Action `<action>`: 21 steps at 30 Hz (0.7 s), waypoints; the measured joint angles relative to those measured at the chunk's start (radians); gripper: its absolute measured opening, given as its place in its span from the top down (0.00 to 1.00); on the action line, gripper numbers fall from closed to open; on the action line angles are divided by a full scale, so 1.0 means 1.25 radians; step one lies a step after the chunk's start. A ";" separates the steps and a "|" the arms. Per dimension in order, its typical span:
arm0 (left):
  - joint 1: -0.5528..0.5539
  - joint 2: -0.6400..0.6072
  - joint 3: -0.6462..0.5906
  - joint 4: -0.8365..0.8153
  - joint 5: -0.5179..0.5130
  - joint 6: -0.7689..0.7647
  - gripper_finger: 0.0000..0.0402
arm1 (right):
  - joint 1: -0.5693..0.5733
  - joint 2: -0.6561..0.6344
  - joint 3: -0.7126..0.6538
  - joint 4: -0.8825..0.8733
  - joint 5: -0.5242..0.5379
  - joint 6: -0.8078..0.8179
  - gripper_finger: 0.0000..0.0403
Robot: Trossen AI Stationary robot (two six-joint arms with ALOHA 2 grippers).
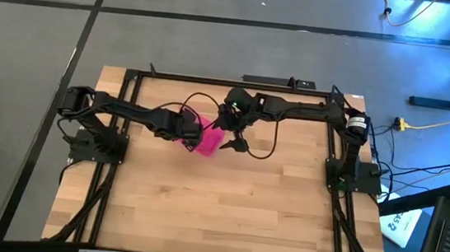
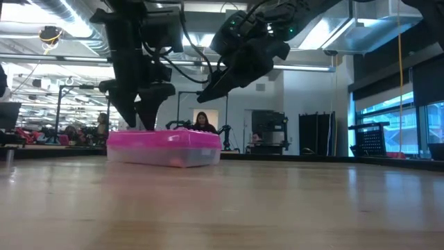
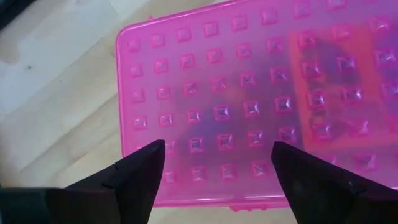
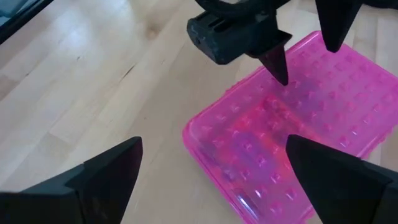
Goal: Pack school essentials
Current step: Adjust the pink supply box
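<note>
The table (image 1: 201,206) is viewed from directly overhead, with both arms and the surrounding floor included; the pink-lidded box (image 1: 207,138) is seen slightly left of centre. From table-top height, the same box (image 2: 164,147) is viewed level across the wood, at about 8 o'clock of centre, with the room behind. From the left wrist, the studded lid (image 3: 261,93) is seen at very close range, filling most of the frame. From the right wrist, the lid (image 4: 292,149) is seen obliquely from slightly farther off. The box is shared by all four views.
</note>
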 joint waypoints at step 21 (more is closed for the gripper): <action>0.054 -0.120 0.050 -0.190 -0.051 0.014 0.27 | 0.056 0.014 -0.001 0.022 -0.003 -0.005 0.01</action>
